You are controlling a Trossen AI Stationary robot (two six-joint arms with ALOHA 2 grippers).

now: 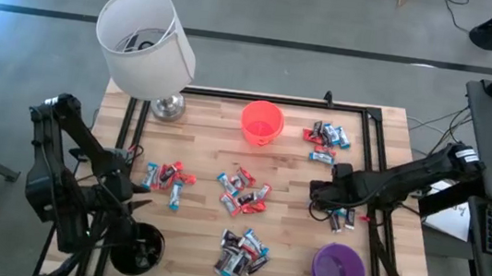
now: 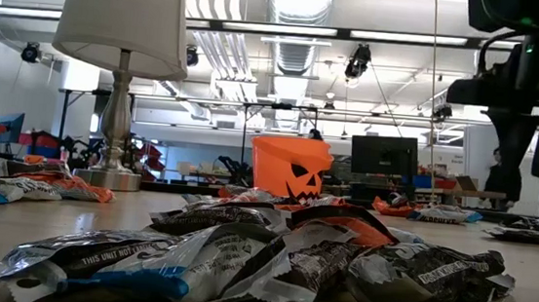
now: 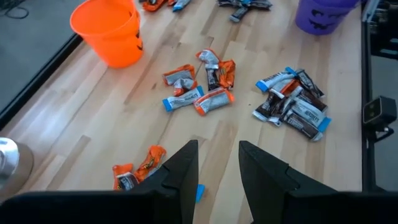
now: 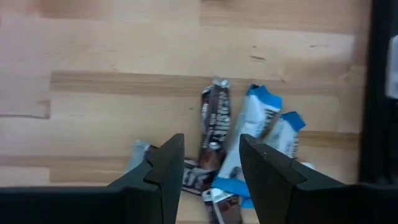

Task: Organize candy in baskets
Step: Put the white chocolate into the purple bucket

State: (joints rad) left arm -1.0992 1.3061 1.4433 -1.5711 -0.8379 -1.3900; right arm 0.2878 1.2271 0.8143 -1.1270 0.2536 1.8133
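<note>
Baskets: three round buckets on the tabletop. The orange one point(image 1: 262, 122) stands near the far edge at the middle and carries a black jack-o'-lantern face. The purple one point(image 1: 338, 270) is at the near right corner, the black one point(image 1: 139, 249) at the near left corner.
Candy: small wrapped bars in five loose clusters; single pieces are too small to count.
Left cluster point(image 1: 165, 181): red, orange and light blue wrappers, near the left edge.
Middle cluster point(image 1: 242, 191): red, silver and blue, at the centre.
Near cluster point(image 1: 242, 254): dark brown, silver and blue, by the near edge between the black and purple baskets.
Far right cluster point(image 1: 327, 142): toward the far right corner, beside the orange basket.
Right cluster point(image 4: 239, 146): dark brown, white and blue bars near the right edge.
Right gripper point(image 4: 211, 158): jaws spread, empty, right above the right cluster.
Left gripper point(image 3: 217, 168): jaws apart, empty, over the left side beside the left cluster.
Lamp point(image 1: 148, 45): white shade, silver base, at the far left corner.
</note>
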